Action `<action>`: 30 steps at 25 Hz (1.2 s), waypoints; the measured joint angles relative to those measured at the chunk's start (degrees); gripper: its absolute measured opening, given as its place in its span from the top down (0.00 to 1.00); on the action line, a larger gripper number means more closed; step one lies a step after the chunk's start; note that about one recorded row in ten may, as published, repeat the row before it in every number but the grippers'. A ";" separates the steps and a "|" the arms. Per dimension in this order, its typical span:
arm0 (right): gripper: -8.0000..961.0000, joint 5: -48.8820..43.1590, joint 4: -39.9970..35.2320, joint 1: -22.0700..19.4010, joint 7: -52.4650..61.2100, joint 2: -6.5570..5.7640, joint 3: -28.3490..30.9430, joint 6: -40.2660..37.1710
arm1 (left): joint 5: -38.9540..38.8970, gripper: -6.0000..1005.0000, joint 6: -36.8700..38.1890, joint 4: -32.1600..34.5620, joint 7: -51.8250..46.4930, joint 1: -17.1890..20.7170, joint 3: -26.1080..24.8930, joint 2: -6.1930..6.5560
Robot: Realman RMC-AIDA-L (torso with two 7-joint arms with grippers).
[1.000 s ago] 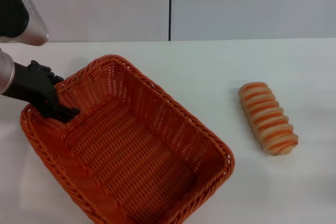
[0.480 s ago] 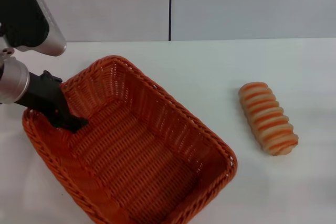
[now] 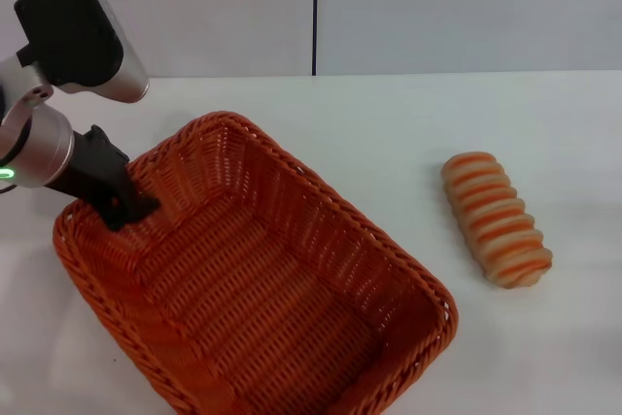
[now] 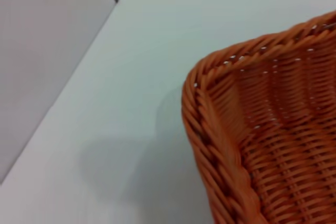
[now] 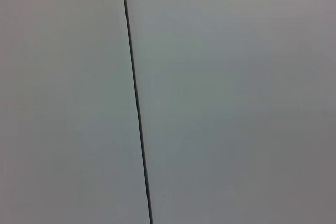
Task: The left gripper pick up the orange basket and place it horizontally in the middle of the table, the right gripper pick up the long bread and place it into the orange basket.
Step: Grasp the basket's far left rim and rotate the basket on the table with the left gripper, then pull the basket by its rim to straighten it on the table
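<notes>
The orange basket lies diagonally on the white table, from the left toward the near middle, and it holds nothing. My left gripper is closing on its far-left rim, one black finger inside the wall. The left wrist view shows a corner of the orange basket with its braided rim over the table. The long bread lies on the table to the right, well apart from the basket. My right gripper is out of view.
A pale wall with a dark vertical seam runs behind the table's far edge. The right wrist view shows only that wall and its seam. Bare tabletop separates basket and bread.
The left gripper has moved right and slightly away from me, dragging the basket with it; the basket's near corner has shifted right. The bread has not moved.
</notes>
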 joint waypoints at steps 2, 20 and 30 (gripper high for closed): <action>0.33 0.03 -0.08 0.00 0.00 0.00 0.02 0.00 | 0.49 0.73 -0.27 -0.13 -0.60 -0.10 0.23 -0.02; 0.33 0.20 -6.51 0.48 6.32 -0.32 0.48 1.93 | 1.20 0.80 0.58 1.19 -22.31 -1.25 -4.04 0.16; 0.34 -0.10 -13.22 0.67 11.01 -0.59 0.45 5.44 | 1.40 0.81 0.88 1.99 -36.95 -0.52 -10.22 0.35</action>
